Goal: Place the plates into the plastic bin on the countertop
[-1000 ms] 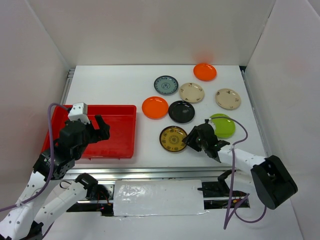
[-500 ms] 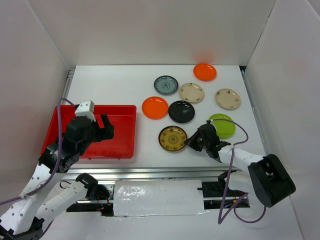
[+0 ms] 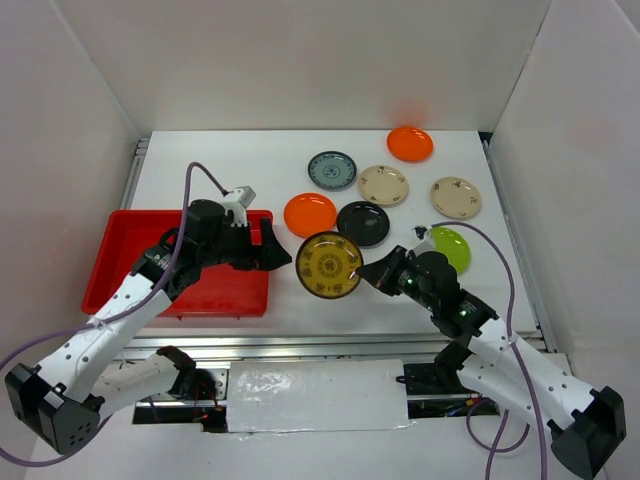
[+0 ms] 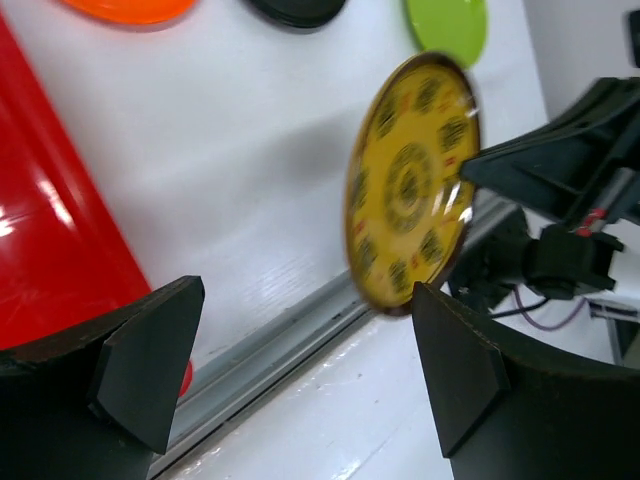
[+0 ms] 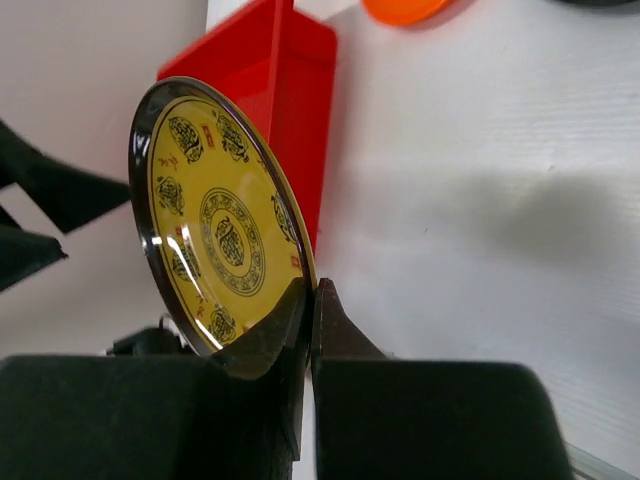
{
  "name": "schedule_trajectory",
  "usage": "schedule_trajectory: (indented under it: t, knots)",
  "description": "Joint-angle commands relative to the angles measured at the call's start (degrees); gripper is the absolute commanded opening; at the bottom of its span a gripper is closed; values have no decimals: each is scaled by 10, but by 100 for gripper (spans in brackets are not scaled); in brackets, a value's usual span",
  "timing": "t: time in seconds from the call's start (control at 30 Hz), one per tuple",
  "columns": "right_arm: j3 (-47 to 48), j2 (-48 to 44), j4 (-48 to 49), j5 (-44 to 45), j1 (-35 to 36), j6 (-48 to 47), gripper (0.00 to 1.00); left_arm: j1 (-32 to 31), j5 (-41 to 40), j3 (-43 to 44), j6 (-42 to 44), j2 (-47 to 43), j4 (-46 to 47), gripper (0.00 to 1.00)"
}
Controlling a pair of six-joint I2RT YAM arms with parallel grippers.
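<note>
My right gripper (image 3: 372, 272) is shut on the rim of the black-gold patterned plate (image 3: 329, 265) and holds it somewhat tilted above the countertop (image 3: 230, 170); the pinch shows in the right wrist view (image 5: 312, 290). My left gripper (image 3: 275, 250) is open and empty, just left of that plate (image 4: 410, 185), at the right end of the red plastic bin (image 3: 130, 270), which holds no plates. On the countertop lie an orange plate (image 3: 310, 215), a black plate (image 3: 363, 223), a lime green plate (image 3: 452, 250), a blue-grey plate (image 3: 332, 170), two cream plates (image 3: 384, 185) and a far orange plate (image 3: 410, 143).
White walls close in the left, back and right sides. A metal rail (image 3: 330, 345) runs along the countertop's front edge. The left arm's purple cable (image 3: 200, 170) loops over the bin's far side.
My right gripper has lifted the black-gold plate off the countertop and tilted it somewhat. My left arm has swung right across the bin toward the plate, jaws open.
</note>
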Motion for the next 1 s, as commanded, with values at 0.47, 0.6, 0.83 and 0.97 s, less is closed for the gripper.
schedule_trajectory:
  t: [0.47, 0.6, 0.83, 0.97]
  knots:
    - [72, 64, 81, -67, 44, -29, 0, -11, 32, 21, 13, 70, 32, 72]
    - [75, 85, 102, -71, 46, -29, 0, -15, 49, 21, 12, 69, 46, 27]
    - [109, 130, 109, -53, 42, -38, 83, -14, -59, 41, -27, 64, 1, 0]
    - [106, 114, 34, 71, 28, -8, 100, 51, -267, 56, -104, 41, -89, 0]
